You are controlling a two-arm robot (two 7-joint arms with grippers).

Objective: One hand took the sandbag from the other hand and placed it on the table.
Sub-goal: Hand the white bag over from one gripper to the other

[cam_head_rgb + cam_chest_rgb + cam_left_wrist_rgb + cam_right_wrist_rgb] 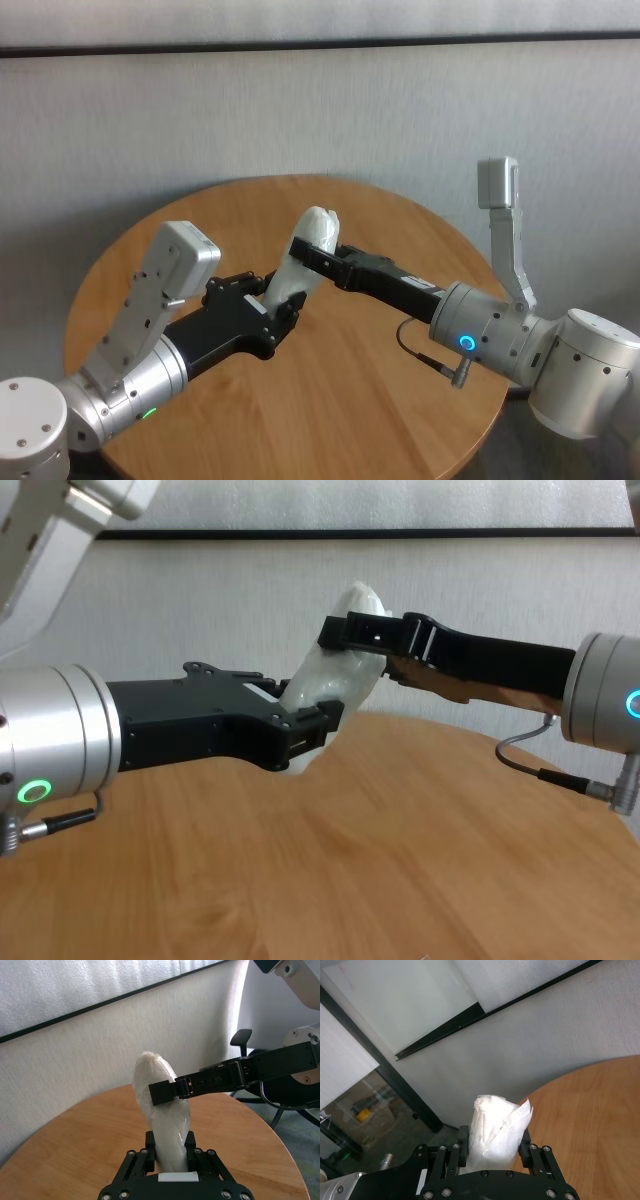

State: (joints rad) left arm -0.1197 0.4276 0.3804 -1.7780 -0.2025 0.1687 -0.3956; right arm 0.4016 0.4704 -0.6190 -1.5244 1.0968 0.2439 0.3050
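The white lumpy sandbag [318, 226] stands nearly upright in the air above the middle of the round wooden table [350, 400]. My left gripper [283, 300], the bulky one with the green ring light, is shut on the bag's lower end [167, 1127]. My right gripper [312, 256], slim with the blue ring light, reaches in from the right and is shut on the bag's upper part [335, 680]. In the right wrist view the bag [497, 1120] sits between both of its fingers [463, 1136]. The bag does not touch the table.
A grey wall runs behind the table [350, 860]. An office chair [242, 1037] stands beyond the table's right rim. Both forearms stretch over the wood from the near corners.
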